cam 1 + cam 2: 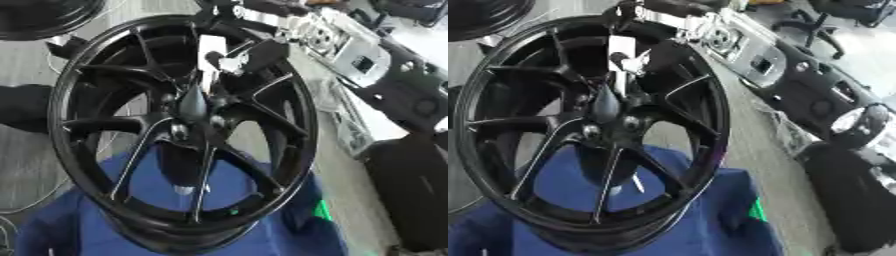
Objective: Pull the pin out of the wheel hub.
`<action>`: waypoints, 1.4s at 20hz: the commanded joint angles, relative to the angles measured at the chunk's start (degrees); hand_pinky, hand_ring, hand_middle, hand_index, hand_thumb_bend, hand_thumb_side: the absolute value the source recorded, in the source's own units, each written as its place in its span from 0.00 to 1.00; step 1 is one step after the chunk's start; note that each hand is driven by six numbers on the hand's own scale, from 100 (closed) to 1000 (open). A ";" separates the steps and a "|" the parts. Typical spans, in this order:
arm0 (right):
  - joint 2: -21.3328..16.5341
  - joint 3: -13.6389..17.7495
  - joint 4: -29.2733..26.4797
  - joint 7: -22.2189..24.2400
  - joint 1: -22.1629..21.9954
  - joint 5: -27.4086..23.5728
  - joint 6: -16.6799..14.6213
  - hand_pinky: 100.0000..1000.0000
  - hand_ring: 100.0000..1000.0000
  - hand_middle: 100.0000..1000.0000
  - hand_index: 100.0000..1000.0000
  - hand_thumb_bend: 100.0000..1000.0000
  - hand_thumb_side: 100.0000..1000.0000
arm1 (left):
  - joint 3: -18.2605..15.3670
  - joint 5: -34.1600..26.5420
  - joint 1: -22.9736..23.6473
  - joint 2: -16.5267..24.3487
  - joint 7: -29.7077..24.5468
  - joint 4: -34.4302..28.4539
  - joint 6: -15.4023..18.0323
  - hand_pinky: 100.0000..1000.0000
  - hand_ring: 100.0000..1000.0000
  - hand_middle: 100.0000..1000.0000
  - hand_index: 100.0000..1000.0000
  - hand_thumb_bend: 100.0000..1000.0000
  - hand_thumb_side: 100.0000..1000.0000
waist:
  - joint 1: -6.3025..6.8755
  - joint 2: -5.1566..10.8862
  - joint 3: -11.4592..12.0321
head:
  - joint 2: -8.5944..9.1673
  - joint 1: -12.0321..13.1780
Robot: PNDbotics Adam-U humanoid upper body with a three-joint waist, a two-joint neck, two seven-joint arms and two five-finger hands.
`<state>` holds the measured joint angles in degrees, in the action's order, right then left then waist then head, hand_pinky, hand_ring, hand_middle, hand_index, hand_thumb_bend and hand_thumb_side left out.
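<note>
Grey workshop floor lies behind. A dark hand, probably the right hand (255, 54), reaches to a white piece (210, 49), maybe the pin, just above the hub (192, 105); whether it grasps I cannot tell. The wheel (262, 120) leans on a blue cloth (289, 235), probably so the hub faces the hand.

Glossy black wheel (184, 130) with silver-edged spokes, blue cloth (710, 220) beneath

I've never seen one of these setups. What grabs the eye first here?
A big glossy black wheel with thin spokes fills the middle, tilted and resting on blue cloth. A black robot hand reaches down from the top toward its hub.
</note>
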<state>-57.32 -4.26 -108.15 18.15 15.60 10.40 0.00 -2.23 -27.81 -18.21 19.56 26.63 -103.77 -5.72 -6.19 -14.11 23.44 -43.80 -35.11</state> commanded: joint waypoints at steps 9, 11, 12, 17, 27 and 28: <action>-2.44 1.21 0.86 -0.24 -0.08 1.58 -0.48 0.99 0.84 0.82 0.91 0.09 0.44 | 0.16 0.88 -0.27 0.90 -0.05 -0.58 -0.24 0.72 0.72 0.63 0.71 0.08 0.72 | 0.11 -0.28 0.01 | -0.32 -1.32; -2.43 1.19 1.04 0.24 -0.16 1.65 -0.65 0.99 0.84 0.82 0.91 0.08 0.44 | 0.19 0.93 -0.27 0.90 -0.03 -0.56 -0.26 0.72 0.72 0.63 0.71 0.08 0.72 | 0.10 -0.41 -0.01 | -0.32 -1.26; -2.44 1.22 1.14 0.39 -0.19 1.60 -0.66 0.99 0.84 0.82 0.91 0.08 0.44 | 0.21 0.95 -0.27 0.90 -0.03 -0.56 -0.27 0.72 0.72 0.63 0.71 0.08 0.72 | 0.09 -0.47 0.00 | -0.32 -1.28; -2.48 1.39 1.66 0.57 -0.45 1.78 -0.77 0.98 0.84 0.82 0.91 0.08 0.44 | 0.26 1.05 -0.24 0.92 -0.02 -0.56 -0.32 0.72 0.72 0.63 0.70 0.07 0.72 | 0.08 -0.72 0.11 | -0.32 -1.51; -2.24 1.37 2.72 0.69 -0.22 1.02 -0.74 0.97 0.80 0.77 0.89 0.04 0.36 | 0.46 1.41 -0.26 0.87 -0.04 -0.54 -0.54 0.72 0.72 0.63 0.70 0.07 0.72 | -0.03 -1.24 0.10 | -0.32 -1.63; -2.21 1.27 2.86 0.84 -0.16 0.71 -0.68 0.97 0.79 0.76 0.89 0.04 0.35 | 0.46 1.48 -0.27 0.86 -0.05 -0.55 -0.55 0.72 0.72 0.63 0.70 0.07 0.72 | -0.05 -1.28 0.11 | -0.32 -1.70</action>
<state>-57.39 -3.90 -105.40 18.96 14.71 11.51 -0.77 -1.68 -26.67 -18.10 19.56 26.66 -103.75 -6.18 -6.54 -16.09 23.54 -43.80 -36.51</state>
